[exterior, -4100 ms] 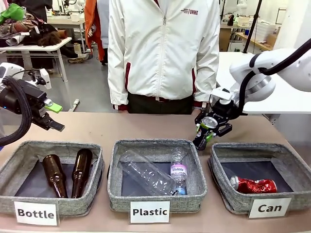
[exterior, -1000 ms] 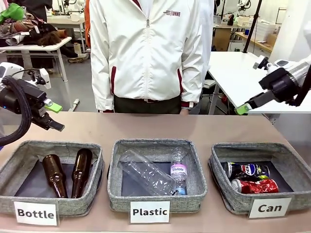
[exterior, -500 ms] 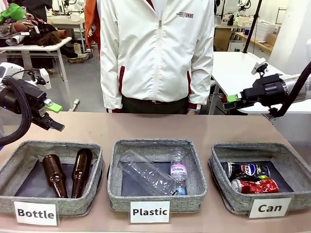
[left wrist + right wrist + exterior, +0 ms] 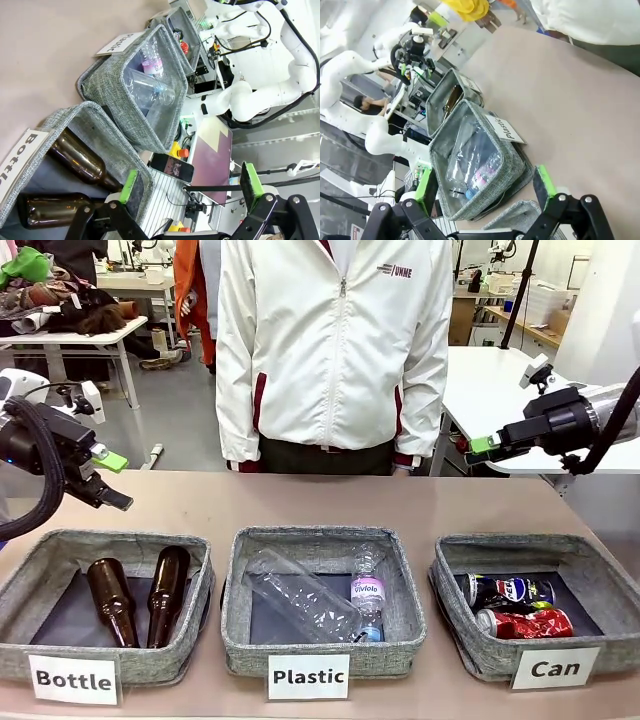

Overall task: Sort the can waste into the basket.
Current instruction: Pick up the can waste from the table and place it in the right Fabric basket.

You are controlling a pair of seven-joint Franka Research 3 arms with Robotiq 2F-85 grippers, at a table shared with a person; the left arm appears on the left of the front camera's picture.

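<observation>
Both cans were found inside the Can basket: the black-and-blue can lay on its side toward the far half, and the red can lay on its side just nearer the label, the two close together or touching. No gripper was in contact with either.

The right gripper was held well above and beyond the Can basket's far rim, its fingers spread wide and empty, pointing toward the person. In the right wrist view the green pads were seen wide apart with nothing between them.

The left gripper was held far from the Can basket, above the far left corner of the Bottle basket, likewise spread wide and empty; its pads were seen well apart in the left wrist view.

Between the Can basket and the Plastic basket only a narrow gap was left. Beyond the Can basket's far rim a broad strip of bare table was left open up to the person. The Can basket's right rim was cut by the picture's edge.
</observation>
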